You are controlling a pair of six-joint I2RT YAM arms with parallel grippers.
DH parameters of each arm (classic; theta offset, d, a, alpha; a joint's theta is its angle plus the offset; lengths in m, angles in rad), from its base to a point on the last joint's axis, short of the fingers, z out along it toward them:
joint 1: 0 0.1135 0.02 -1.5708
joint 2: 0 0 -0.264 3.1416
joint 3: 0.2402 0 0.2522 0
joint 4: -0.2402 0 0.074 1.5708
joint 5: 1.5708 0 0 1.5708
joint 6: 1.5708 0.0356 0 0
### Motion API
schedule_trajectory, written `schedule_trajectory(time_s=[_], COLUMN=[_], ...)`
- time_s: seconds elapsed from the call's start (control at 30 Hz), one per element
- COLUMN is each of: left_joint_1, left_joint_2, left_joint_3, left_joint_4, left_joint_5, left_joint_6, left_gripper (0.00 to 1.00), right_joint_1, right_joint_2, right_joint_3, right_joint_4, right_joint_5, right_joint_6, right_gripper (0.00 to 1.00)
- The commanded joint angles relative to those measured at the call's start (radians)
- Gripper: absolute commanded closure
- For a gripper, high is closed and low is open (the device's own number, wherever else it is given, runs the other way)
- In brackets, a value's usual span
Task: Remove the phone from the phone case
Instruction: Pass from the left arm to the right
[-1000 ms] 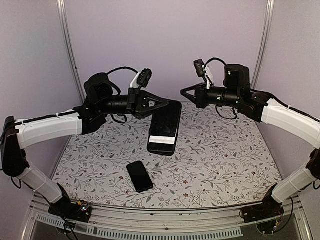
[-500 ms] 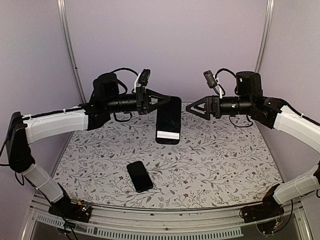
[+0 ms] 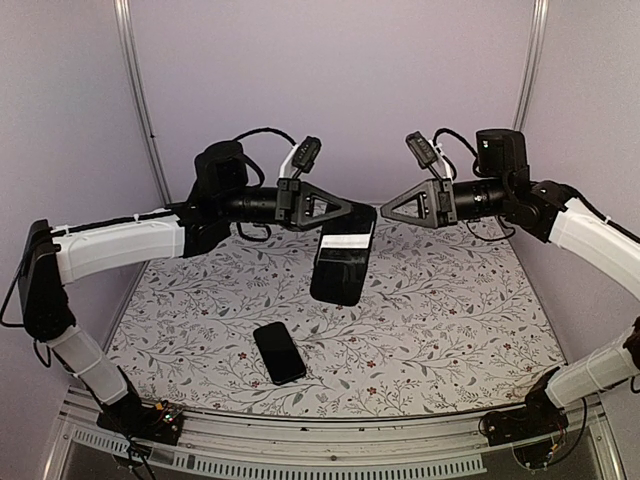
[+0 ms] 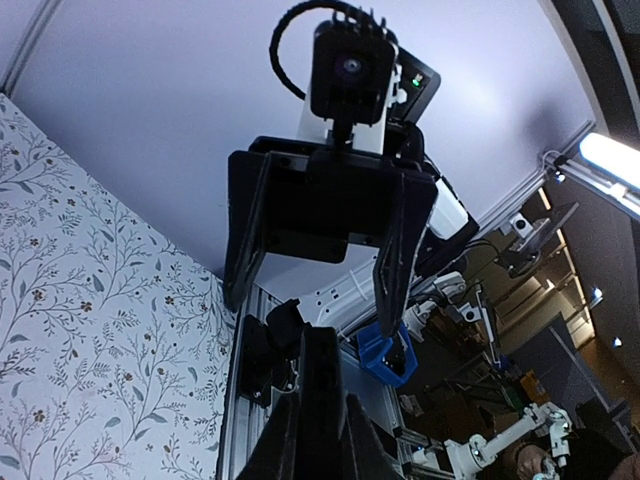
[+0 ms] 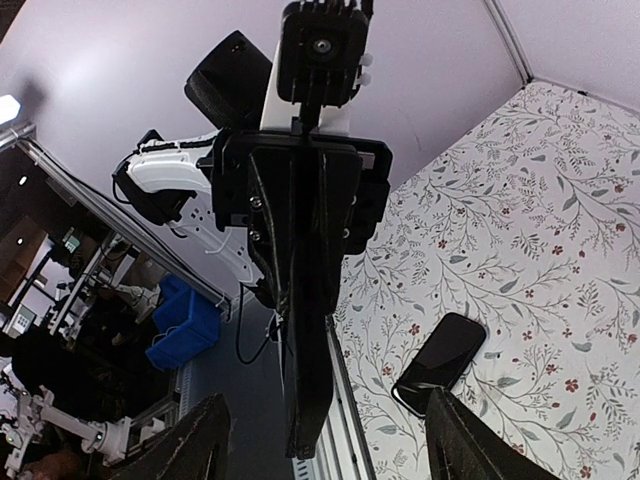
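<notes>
The phone (image 3: 279,352) lies flat on the table (image 3: 450,320), face up and all by itself. It sits below the case (image 3: 343,265), a little to the left of it and closer to the arm bases. The case is up in the air and hangs down with its long side almost straight up and down. It is dark, with a white strip (image 3: 345,241) near its top. The left claw (image 3: 365,214) is closed on the top of the case and pinches its thin edge. The right claw (image 3: 388,212) is just beside the top of the case, on the right, and points at it. Its two fingers are spread wide and hold nothing. I think the job is still going on, though the phone and the case are well apart. I cannot tell if anything is inside the case. The step in hand seems to be dealing with the case that hangs there. The next move likely calls for passing the case to the right claw while it stays up in the air. Only once the right claw grips the case should the left claw let go, so the case does not drop on the phone.
</notes>
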Motion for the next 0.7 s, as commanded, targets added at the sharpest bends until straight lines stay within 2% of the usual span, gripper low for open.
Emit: schedule_trajectory(time_s=[0.0,0.4,0.67], left_joint_1=[-0.024,-0.033,-0.036], left_joint_2=[0.025,0.062,0.066], left_joint_3=[0.051,0.087,0.090], left_joint_4=[0.059,0.028,0.022], left_joint_5=[0.033,0.024,0.028], left_joint_6=[0.006,0.026,0.032], left_gripper=[1.00,1.00,1.00], right_joint_1=[0.004,0.037,0.046], right_joint_2=[0.043,0.081,0.095], right_joint_3=[0.059,0.101,0.108], right_joint_4=[-0.048,-0.127,-0.124], right_joint_5=[-0.042,-0.068,-0.093], right_joint_6=[-0.006,-0.050,-0.054], right_gripper=[0.34,0.58,0.65])
